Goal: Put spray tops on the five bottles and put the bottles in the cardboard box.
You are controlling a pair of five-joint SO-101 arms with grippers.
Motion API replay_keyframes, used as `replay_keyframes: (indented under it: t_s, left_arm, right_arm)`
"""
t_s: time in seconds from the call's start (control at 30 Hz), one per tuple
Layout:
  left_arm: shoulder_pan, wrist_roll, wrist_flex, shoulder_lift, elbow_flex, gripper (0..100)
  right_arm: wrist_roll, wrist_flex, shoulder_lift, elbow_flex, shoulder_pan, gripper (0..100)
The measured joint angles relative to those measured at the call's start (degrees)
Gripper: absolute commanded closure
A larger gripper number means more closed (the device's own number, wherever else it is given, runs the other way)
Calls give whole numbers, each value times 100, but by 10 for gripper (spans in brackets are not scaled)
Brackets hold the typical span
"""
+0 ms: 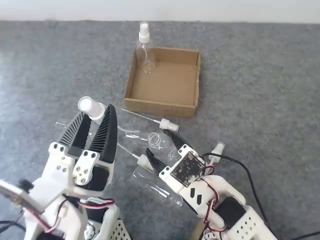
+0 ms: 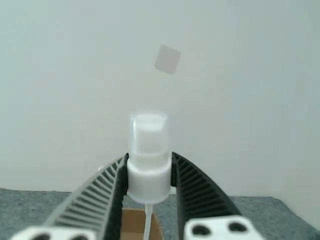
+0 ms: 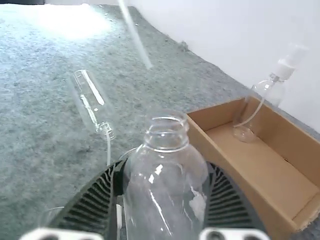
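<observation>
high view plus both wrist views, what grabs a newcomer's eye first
The left pincer is shut on a white spray top, nozzle end sticking out past its fingertips. Beside it, the right pincer grips an uncapped clear bottle. Beyond them, one capped bottle stands in a far corner of the cardboard box.

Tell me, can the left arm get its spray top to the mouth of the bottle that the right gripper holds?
Probably yes. The bottle is uncapped, its mouth is uncovered, and the left gripper holds the spray top raised with nothing between.
</observation>
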Motion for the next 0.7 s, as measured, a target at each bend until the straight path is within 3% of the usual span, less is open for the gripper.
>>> replay_keyframes:
  t_s: [0.3,0.7]
  left_arm:
    - [9,0,0,0,18,987]
    - [730,-246,0,0,246,987]
  right_arm:
    - [0,0,0,0,18,913]
    - [352,-18,0,0,18,913]
